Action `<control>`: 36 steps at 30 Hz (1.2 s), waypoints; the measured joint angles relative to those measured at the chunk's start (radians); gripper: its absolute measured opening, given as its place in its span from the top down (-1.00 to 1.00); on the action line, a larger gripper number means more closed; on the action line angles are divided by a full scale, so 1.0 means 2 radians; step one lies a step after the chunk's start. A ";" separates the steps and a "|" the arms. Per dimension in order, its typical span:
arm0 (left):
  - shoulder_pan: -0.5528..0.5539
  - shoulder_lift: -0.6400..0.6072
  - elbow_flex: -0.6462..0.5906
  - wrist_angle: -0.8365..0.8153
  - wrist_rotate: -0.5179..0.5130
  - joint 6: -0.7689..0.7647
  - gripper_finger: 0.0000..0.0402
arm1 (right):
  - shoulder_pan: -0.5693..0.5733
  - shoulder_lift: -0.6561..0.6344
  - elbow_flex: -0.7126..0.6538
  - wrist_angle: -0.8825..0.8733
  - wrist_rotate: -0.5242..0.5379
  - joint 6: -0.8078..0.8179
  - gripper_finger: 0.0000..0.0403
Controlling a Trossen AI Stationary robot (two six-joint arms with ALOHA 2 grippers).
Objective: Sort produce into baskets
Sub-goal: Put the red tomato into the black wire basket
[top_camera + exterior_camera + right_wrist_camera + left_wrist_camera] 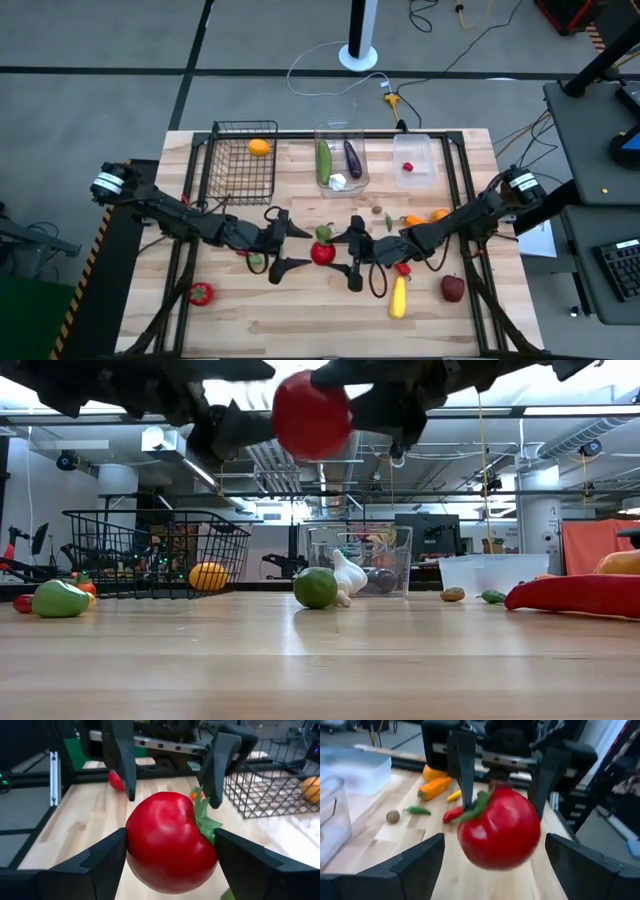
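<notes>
Overhead camera straight down, low camera level across table, both wrist cameras close, sharing red tomato

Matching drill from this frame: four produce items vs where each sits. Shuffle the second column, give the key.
Items:
1. tomato
2. eggplant
3. orange fruit
4. yellow squash

Places:
A. inside the black wire basket
B. inside the middle clear bin
C. lying on the bare table, near the front edge
D. off the table, between the left end effector and the right end effector

Pairs: 1-D, 2-B, 3-A, 4-C
</notes>
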 joint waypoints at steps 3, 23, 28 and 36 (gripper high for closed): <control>0.000 0.000 -0.003 0.023 0.022 0.001 -0.65 | 0.000 0.000 0.000 0.001 0.000 -0.014 -0.37; 0.001 0.077 -0.004 0.138 0.022 0.010 -0.65 | 0.000 0.002 0.001 0.036 -0.012 -0.069 -0.38; 0.002 0.077 -0.004 0.139 0.022 0.013 -0.57 | 0.000 0.002 0.001 0.035 -0.012 -0.077 -0.40; 0.002 0.074 -0.004 0.138 0.022 0.012 -0.45 | 0.000 0.001 0.001 0.035 -0.012 -0.077 -0.43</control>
